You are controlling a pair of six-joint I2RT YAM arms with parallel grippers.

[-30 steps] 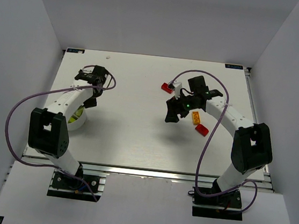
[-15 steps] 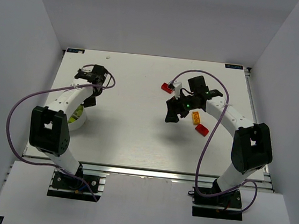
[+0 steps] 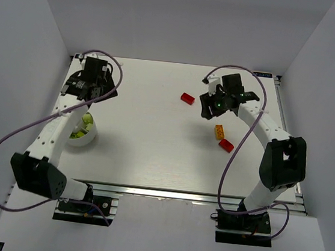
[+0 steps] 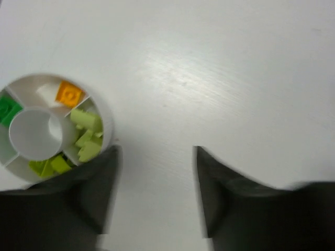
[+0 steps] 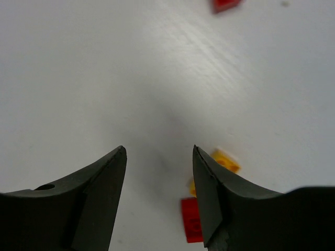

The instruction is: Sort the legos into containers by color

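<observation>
Seemingly between picks, the parted, empty right hand (image 5: 158, 150) needed lowering onto the small red plastic brick (image 5: 191, 227) just nearer, while the likewise parted, empty left hand (image 4: 157, 150) hung beside the round white plastic dish (image 4: 34, 133).

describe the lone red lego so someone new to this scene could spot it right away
On the white table, look at the far half, just left of the right gripper. A red lego lies there alone on bare tabletop. The other red lego sits closer to the near edge, beside a yellow-orange one.
</observation>
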